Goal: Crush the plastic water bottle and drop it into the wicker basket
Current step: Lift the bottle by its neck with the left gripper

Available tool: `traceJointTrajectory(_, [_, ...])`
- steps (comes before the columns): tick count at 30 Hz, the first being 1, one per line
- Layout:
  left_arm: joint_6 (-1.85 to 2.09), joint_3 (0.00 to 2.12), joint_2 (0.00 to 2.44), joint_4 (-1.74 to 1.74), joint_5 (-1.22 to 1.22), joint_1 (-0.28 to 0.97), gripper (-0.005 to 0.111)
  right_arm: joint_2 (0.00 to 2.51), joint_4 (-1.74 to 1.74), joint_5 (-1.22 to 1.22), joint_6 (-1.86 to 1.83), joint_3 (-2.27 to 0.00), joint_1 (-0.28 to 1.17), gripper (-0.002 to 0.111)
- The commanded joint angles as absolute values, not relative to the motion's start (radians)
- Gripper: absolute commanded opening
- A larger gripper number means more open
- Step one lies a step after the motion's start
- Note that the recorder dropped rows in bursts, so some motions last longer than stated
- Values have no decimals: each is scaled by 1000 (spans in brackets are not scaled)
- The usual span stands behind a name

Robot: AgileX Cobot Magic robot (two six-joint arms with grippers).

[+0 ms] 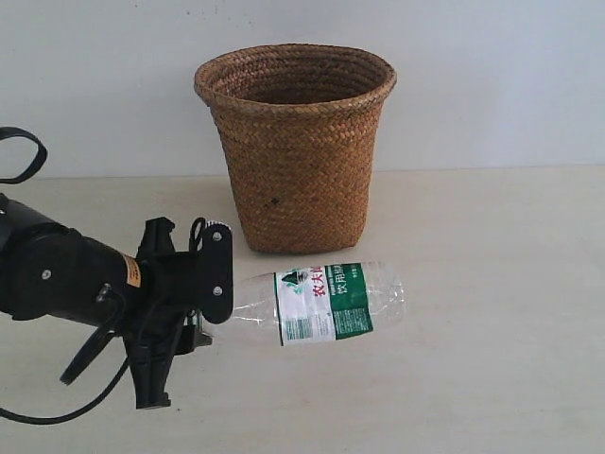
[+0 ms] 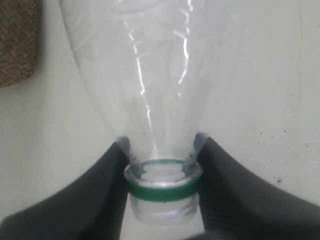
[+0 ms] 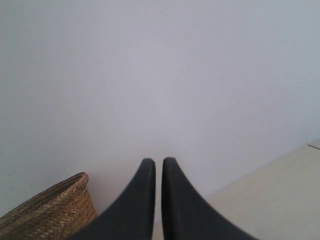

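The left tool [image 1: 210,320] is pinching the bottle [image 1: 321,303] by its neck, its 2 dark fingers [image 2: 100,190] pressed against either side just at the green ring [image 2: 162,190]. The bottle is on its side, level, with its base pointing right and its labelled body round and full. It sits in front of the basket [image 1: 302,170], near its foot; I cannot tell whether it touches the counter [image 1: 492,284]. The basket stands upright against the wall [image 1: 492,85]. The right tool [image 3: 159,162] is raised, its fingers nearly pressed together around nothing, with the basket's rim [image 3: 50,210] beside it.
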State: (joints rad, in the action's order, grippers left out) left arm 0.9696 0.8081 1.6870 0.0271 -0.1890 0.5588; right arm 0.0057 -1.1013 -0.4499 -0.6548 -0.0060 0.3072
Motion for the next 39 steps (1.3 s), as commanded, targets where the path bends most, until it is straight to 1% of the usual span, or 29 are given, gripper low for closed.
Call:
traceJointTrajectory(1, [950, 815, 1670, 12, -214, 570, 4, 0, -1092, -452, -661, 0, 299, 1])
traceJointTrajectory(7, [1032, 815, 1670, 22, -282, 593, 4, 0, -1092, -452, -661, 0, 299, 1])
traceJointTrajectory(12, [1044, 826, 1665, 22, -227, 640, 4, 0, -1092, -452, -661, 0, 299, 1])
traceJointTrajectory(19, [1002, 865, 1656, -47, -375, 670, 4, 0, -1092, -452, -661, 0, 299, 1])
traceJointTrajectory(28, [994, 874, 1502, -64, -370, 740, 4, 0, -1092, -452, -661, 0, 299, 1])
traceJointTrajectory(32, [994, 874, 1451, -55, -400, 739, 4, 0, -1092, -452, -661, 0, 299, 1])
traceJointTrajectory(39, [994, 874, 1449, -30, -397, 739, 4, 0, -1092, -452, -661, 0, 299, 1])
